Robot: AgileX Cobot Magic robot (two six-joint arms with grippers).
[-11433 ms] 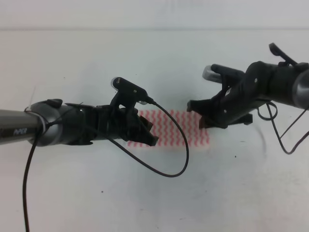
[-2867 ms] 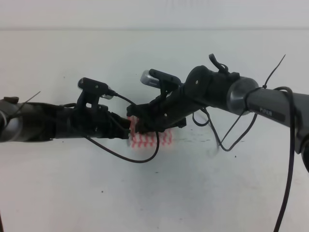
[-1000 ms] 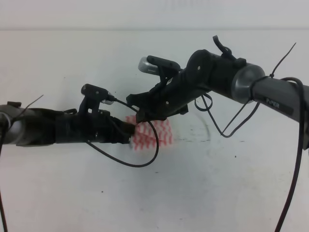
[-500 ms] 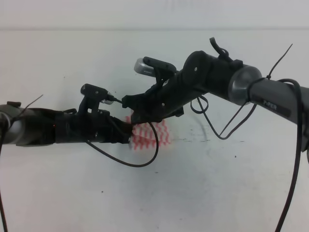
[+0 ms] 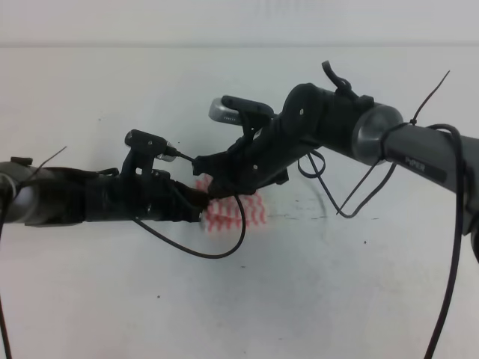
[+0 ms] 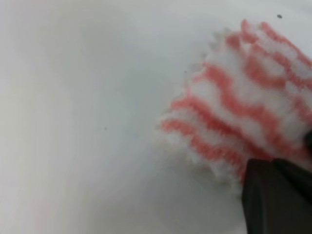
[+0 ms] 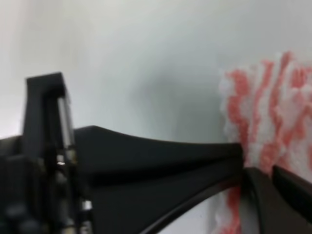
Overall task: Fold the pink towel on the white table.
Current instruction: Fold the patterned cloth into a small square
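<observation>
The pink towel (image 5: 243, 211) lies folded into a small patch on the white table (image 5: 314, 299), with zigzag stripes showing. My left gripper (image 5: 200, 209) reaches in from the left and sits at the towel's near-left edge. In the left wrist view its dark fingers (image 6: 273, 195) are closed together on the fluffy towel edge (image 6: 243, 102). My right gripper (image 5: 213, 179) reaches across the middle to the towel's far-left corner. In the right wrist view its fingers (image 7: 278, 195) are closed on the towel (image 7: 278, 112), with the left arm (image 7: 146, 161) just beside it.
A black cable (image 5: 224, 250) loops from the left arm over the table just in front of the towel. More cables (image 5: 352, 202) hang from the right arm. A few dark specks (image 5: 364, 241) mark the table.
Over the last second the right gripper has shifted a little right and lower at the towel's left corner. The left arm and the folded towel have barely moved.
</observation>
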